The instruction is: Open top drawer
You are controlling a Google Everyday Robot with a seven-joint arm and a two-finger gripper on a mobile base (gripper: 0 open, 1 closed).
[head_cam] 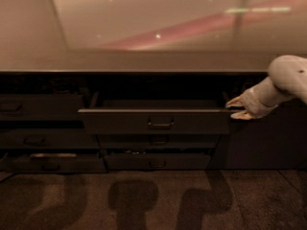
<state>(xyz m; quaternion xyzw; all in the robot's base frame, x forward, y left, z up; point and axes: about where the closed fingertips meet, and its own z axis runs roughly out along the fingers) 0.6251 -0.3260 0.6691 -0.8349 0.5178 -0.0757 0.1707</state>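
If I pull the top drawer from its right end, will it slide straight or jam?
The top drawer looks wide and rigid, so it should slide, not flex. The gripper sits at its right end, far from the centre handle, so a pull there may skew it and bind. Contents are hidden, so weight is unclear.

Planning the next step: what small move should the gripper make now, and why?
Probably pull the top drawer a bit farther toward the camera: the gripper sits at its front's right end, and the drawer juts only partly out.
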